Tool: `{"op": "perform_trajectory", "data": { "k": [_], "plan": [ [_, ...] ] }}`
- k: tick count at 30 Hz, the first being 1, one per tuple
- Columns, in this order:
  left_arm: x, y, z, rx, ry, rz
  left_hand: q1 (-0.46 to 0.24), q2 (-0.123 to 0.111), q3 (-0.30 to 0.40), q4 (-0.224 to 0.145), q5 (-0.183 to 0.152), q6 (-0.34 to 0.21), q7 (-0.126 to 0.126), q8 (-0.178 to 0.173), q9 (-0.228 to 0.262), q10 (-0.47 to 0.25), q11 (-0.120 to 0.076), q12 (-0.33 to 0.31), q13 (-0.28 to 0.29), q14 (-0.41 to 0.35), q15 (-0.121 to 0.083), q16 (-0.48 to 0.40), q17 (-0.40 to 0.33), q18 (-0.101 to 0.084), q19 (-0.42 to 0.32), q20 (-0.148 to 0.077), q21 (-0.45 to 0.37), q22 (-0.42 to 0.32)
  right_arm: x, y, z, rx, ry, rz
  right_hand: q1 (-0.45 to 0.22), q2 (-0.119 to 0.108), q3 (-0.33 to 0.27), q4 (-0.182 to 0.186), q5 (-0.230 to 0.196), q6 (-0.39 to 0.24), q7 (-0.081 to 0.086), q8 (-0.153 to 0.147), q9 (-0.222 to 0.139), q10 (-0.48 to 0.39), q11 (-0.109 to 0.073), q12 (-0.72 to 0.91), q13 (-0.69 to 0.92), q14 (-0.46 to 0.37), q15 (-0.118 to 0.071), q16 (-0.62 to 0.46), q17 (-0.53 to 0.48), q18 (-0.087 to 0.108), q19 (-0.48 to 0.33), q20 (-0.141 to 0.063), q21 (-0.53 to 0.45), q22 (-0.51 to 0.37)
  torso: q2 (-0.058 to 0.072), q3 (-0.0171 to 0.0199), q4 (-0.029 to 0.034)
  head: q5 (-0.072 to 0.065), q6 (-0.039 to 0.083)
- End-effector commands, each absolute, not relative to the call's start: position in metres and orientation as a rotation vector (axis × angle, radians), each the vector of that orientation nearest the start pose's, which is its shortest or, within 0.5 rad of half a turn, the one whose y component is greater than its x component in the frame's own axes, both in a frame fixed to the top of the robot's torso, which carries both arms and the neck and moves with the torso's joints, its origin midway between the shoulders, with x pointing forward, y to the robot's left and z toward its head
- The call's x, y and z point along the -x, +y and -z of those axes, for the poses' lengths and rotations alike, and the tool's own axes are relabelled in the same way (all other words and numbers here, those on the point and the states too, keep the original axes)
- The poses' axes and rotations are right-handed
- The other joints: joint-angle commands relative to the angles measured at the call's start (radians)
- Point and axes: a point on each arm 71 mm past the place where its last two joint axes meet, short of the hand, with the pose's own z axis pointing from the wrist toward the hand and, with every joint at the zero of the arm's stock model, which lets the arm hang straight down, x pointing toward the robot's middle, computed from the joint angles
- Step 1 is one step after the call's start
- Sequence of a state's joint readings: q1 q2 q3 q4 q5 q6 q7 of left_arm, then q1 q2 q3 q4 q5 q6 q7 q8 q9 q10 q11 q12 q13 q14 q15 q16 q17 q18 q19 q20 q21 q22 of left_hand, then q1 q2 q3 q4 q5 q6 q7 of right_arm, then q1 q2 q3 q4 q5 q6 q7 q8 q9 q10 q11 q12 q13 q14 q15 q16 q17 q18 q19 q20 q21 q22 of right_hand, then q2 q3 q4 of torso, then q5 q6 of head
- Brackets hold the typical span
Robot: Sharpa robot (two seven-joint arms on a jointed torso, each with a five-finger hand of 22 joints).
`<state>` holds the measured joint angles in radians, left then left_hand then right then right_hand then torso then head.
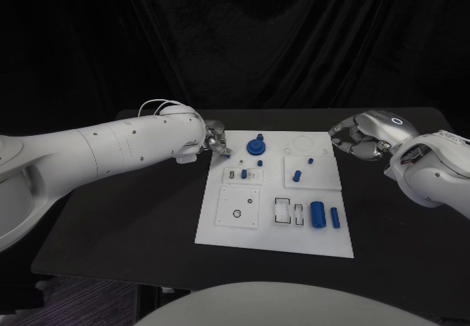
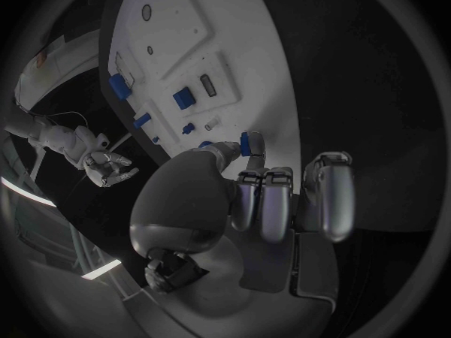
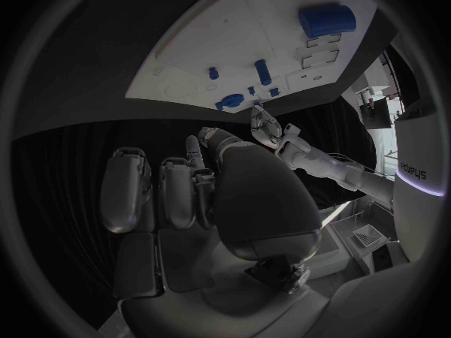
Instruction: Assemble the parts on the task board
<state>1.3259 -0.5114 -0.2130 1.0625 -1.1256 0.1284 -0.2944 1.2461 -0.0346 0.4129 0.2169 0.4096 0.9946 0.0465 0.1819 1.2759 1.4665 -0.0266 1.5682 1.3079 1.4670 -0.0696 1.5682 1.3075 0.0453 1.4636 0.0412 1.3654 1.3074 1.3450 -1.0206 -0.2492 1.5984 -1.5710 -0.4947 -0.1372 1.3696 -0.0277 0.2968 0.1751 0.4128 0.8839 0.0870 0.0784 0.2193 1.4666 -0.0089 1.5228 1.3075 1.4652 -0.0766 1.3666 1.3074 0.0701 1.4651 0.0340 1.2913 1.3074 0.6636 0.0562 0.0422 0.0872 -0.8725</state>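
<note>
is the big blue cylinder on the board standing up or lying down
Lying down. In the head view the large blue cylinder rests lengthwise on the task board, its long side showing, beside a thinner blue pin that lies the same way.

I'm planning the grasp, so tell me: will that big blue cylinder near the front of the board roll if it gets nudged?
Probably yes. The big cylinder lies on its side on the board, so a sideways nudge would likely roll it toward the slimmer pin beside it. It looks like rigid plastic, so it should stay stiff in the fingers. Its smooth round surface could be a bit slippery.
</note>
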Motion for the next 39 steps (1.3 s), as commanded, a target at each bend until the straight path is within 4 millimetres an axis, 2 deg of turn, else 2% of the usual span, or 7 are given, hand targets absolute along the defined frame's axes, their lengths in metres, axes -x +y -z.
{"op": "perform_trajectory", "data": {
  "k": [1, 13, 18, 24, 28, 31, 39],
  "plan": [
    [-0.554, 0.176, 0.228, 0.040, 2.198, 0.445, -0.006, -0.023, 0.053, -0.027, 0.000, 0.015, -0.010, 0.008, 0.004, 0.104, -0.003, 0.003, 0.263, 0.104, -0.006, 0.003, 0.263, 0.006, 0.000, -0.004, -0.006, 0.196, -0.465, -0.272, 0.175, 0.202, 1.551, -0.430, -0.004, 0.005, 0.007, -0.002, 0.006, 0.007, 0.003, -0.005, -0.001, 0.049, -0.001, -0.006, 0.212, 0.064, 0.002, -0.006, 0.072, -0.010, 0.012, 0.001, -0.005, 0.183, -0.001, 0.0000, 0.0014, 0.000, 0.000],
    [-0.535, 0.190, 0.229, 0.201, 2.234, 0.540, -0.035, -0.048, 0.125, -0.053, -0.024, 0.022, -0.010, 0.012, 0.011, 0.104, -0.005, 0.003, 0.263, 0.104, -0.007, 0.003, 0.263, 0.007, -0.003, -0.005, -0.013, 0.194, -0.464, -0.275, 0.175, 0.196, 1.556, -0.421, -0.004, 0.005, 0.008, -0.003, 0.008, 0.007, 0.003, -0.005, -0.002, 0.045, 0.000, -0.009, 0.209, 0.064, 0.002, -0.008, 0.071, -0.009, 0.011, 0.001, -0.007, 0.182, -0.001, -0.0003, 0.0008, 0.003, 0.000],
    [-0.526, 0.191, 0.228, 0.252, 2.234, 0.566, -0.057, -0.053, 0.136, -0.059, -0.072, 0.030, -0.012, 0.019, 0.019, 0.104, -0.006, 0.003, 0.263, 0.104, -0.008, 0.003, 0.263, 0.008, -0.005, -0.005, -0.016, 0.193, -0.464, -0.276, 0.175, 0.193, 1.558, -0.418, -0.004, 0.005, 0.008, -0.003, 0.008, 0.007, 0.003, -0.005, -0.002, 0.045, 0.000, -0.009, 0.209, 0.064, 0.002, -0.008, 0.071, -0.009, 0.011, 0.001, -0.007, 0.182, -0.001, 0.0004, 0.0026, 0.003, 0.000],
    [-0.516, 0.187, 0.227, 0.265, 2.244, 0.585, -0.059, -0.051, 0.137, -0.059, -0.073, 0.029, -0.012, 0.019, 0.019, 0.104, -0.006, 0.003, 0.263, 0.104, -0.008, 0.003, 0.263, 0.008, -0.006, -0.006, -0.018, 0.192, -0.463, -0.278, 0.175, 0.190, 1.559, -0.415, -0.004, 0.005, 0.008, -0.003, 0.008, 0.007, 0.003, -0.005, -0.002, 0.045, 0.000, -0.009, 0.209, 0.063, 0.002, -0.008, 0.070, -0.009, 0.011, 0.001, -0.007, 0.182, -0.002, 0.0004, 0.0047, 0.006, 0.000],
    [-0.510, 0.184, 0.229, 0.265, 2.257, 0.581, -0.065, -0.048, 0.138, -0.058, -0.063, 0.025, -0.011, 0.017, 0.020, 0.104, -0.005, 0.003, 0.263, 0.104, -0.007, 0.003, 0.263, 0.009, -0.007, -0.006, -0.019, 0.192, -0.463, -0.279, 0.175, 0.189, 1.559, -0.414, -0.004, 0.005, 0.009, -0.004, 0.009, 0.007, 0.003, -0.006, -0.002, 0.042, 0.000, -0.012, 0.206, 0.063, 0.002, -0.009, 0.069, -0.009, 0.011, 0.001, -0.008, 0.182, -0.001, -0.0003, 0.0055, 0.006, 0.000],
    [-0.507, 0.184, 0.231, 0.251, 2.260, 0.559, -0.082, -0.044, 0.125, -0.059, -0.008, 0.024, -0.009, 0.019, 0.025, 0.104, -0.003, 0.003, 0.263, 0.104, -0.006, 0.003, 0.263, 0.009, -0.010, -0.005, -0.023, 0.191, -0.463, -0.279, 0.175, 0.188, 1.559, -0.413, -0.004, 0.005, 0.010, -0.004, 0.009, 0.007, 0.003, -0.006, -0.002, 0.040, 0.000, -0.014, 0.204, 0.063, 0.002, -0.009, 0.069, -0.009, 0.010, 0.001, -0.009, 0.182, 0.000, -0.0009, 0.0054, 0.007, 0.000],
    [-0.501, 0.185, 0.238, 0.226, 2.266, 0.511, -0.088, -0.037, 0.116, -0.063, 0.015, 0.023, -0.009, 0.020, 0.028, 0.104, -0.003, 0.003, 0.263, 0.104, -0.006, 0.003, 0.263, 0.011, -0.014, -0.004, -0.031, 0.189, -0.463, -0.279, 0.175, 0.186, 1.558, -0.413, -0.004, 0.005, 0.010, -0.004, 0.009, 0.007, 0.003, -0.006, -0.002, 0.040, 0.000, -0.014, 0.204, 0.063, 0.002, -0.009, 0.069, -0.009, 0.010, 0.001, -0.009, 0.182, 0.000, -0.0009, 0.0052, 0.007, 0.000]
  ]
}}
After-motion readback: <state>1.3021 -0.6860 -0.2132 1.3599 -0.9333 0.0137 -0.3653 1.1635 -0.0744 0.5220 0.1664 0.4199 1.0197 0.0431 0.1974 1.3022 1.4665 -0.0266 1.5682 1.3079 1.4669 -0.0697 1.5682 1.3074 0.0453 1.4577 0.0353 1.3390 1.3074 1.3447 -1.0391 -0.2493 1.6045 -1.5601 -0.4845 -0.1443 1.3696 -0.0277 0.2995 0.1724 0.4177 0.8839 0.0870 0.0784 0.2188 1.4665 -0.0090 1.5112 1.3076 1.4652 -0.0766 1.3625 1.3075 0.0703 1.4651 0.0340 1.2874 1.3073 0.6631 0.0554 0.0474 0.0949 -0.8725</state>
